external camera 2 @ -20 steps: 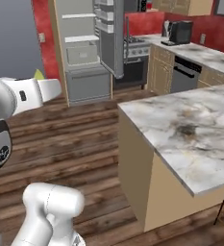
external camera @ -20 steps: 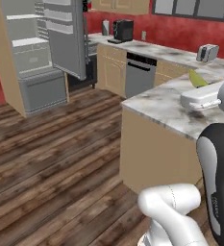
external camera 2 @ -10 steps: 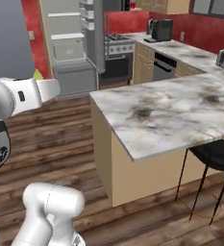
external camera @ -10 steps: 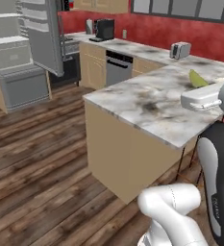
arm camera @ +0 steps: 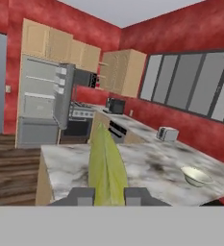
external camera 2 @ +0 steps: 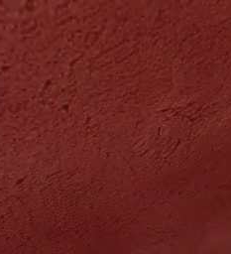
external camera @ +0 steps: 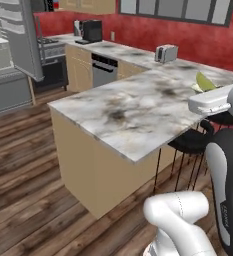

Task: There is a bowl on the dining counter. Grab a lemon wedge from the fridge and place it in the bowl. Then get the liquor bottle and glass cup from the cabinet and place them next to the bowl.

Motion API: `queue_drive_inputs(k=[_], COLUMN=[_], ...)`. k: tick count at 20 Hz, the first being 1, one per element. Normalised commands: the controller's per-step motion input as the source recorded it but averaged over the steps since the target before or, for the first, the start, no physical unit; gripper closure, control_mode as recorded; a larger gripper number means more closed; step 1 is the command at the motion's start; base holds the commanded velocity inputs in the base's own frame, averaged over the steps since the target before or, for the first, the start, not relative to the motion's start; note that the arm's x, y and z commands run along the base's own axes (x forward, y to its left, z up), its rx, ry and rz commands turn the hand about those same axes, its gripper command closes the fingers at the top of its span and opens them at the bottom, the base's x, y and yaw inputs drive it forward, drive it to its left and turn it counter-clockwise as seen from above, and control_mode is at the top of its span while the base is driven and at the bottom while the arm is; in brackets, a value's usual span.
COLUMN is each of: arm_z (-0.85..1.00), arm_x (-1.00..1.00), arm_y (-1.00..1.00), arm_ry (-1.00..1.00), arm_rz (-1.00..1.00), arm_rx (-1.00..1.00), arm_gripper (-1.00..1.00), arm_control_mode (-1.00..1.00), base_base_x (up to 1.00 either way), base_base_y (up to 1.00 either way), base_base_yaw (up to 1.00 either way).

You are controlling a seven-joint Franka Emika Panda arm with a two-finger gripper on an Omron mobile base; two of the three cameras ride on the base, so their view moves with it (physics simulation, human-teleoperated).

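Observation:
In the hand view my gripper (arm camera: 108, 197) is shut on the lemon wedge (arm camera: 106, 166), a yellow-green sliver standing up between the two finger tips. Past it lies the dining counter (arm camera: 147, 166), marbled white-grey, with the pale bowl (arm camera: 196, 176) on its right part, well apart from the wedge. The fridge (arm camera: 39, 103) stands open at the far left, and tan cabinets (arm camera: 125, 72) hang on the red wall. From the left base view, the wedge (external camera: 204, 81) pokes up above my white hand over the counter's (external camera: 133, 107) right end.
A toaster (external camera: 165, 52) and a coffee machine (external camera: 90, 31) sit on the back counter, with a dishwasher (external camera: 104, 75) below. Dark stools (external camera: 193, 142) stand under the dining counter's near side. The open fridge door (external camera: 23, 42) juts out at left. A red wall (external camera 2: 115, 127) is close in the right base view.
The whole scene has shifted as the base drove: the fridge has slid away to the left and the dining counter has come close. The wedge stays in the gripper.

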Motion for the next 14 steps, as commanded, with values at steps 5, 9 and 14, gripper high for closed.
queue_drive_inputs(k=[5, 9, 14], arm_z=[0.0, 0.0, 0.0], arm_x=[0.0, 0.0, 0.0], arm_y=[0.0, 0.0, 0.0], arm_ry=[0.0, 0.0, 0.0], arm_rz=[0.0, 0.0, 0.0], arm_rx=[0.0, 0.0, 0.0], arm_gripper=[1.0, 1.0, 1.0], arm_control_mode=[1.0, 1.0, 1.0], base_base_x=[0.0, 0.03, 0.13], base_base_y=[-1.0, -1.0, -1.0], base_base_yaw=[0.05, 0.09, 0.12])
